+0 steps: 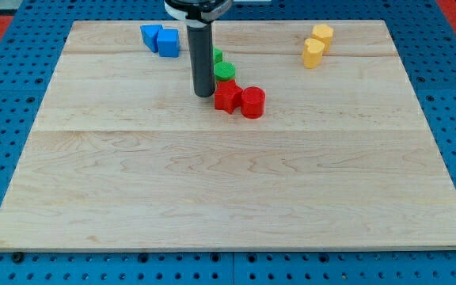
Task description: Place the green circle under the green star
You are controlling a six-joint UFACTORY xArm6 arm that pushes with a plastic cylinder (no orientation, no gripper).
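The green circle (226, 71) sits near the view's top centre, touching the red star-like block (226, 96) below it. Another green block (217, 55), partly hidden behind my rod, lies just above it; its shape cannot be made out. My rod comes down from the view's top, and my tip (203, 94) rests on the board just left of the green circle and the red star-like block.
A red cylinder (252, 103) touches the red star-like block on its right. Two blue blocks (160, 39) lie at the view's top left. Two yellow blocks (317, 45) lie at the top right. The wooden board (228, 190) sits on a blue pegboard.
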